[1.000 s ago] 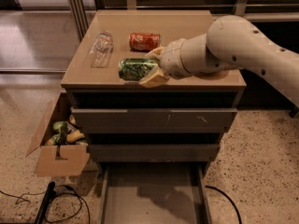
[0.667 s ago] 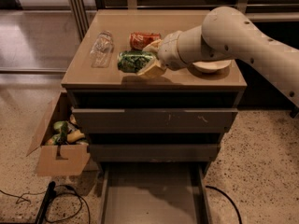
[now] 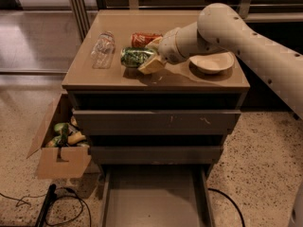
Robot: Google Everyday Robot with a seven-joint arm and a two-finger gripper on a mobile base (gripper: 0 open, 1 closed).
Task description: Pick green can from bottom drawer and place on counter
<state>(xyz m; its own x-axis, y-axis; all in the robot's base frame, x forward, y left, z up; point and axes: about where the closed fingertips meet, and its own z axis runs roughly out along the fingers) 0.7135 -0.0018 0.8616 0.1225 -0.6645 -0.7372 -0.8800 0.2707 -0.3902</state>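
The green can point(image 3: 135, 56) lies on its side, held just above the counter point(image 3: 118, 77) near its middle. My gripper point(image 3: 150, 56) is shut on the green can, with pale fingers point(image 3: 152, 65) around its right end. The arm reaches in from the right. The bottom drawer point(image 3: 154, 197) is pulled open at the bottom of the frame and its grey floor is bare.
A red-orange can point(image 3: 144, 38) lies on the counter just behind the green can. A clear plastic bottle point(image 3: 102, 48) lies to the left. A pale bowl point(image 3: 211, 62) sits on the right. A cardboard box point(image 3: 59, 143) of items stands on the floor left of the cabinet. Cables point(image 3: 52, 207) run on the floor.
My gripper has carried the green can back from over the counter's front edge to the middle of the counter, next to the red-orange can, and a little lower.
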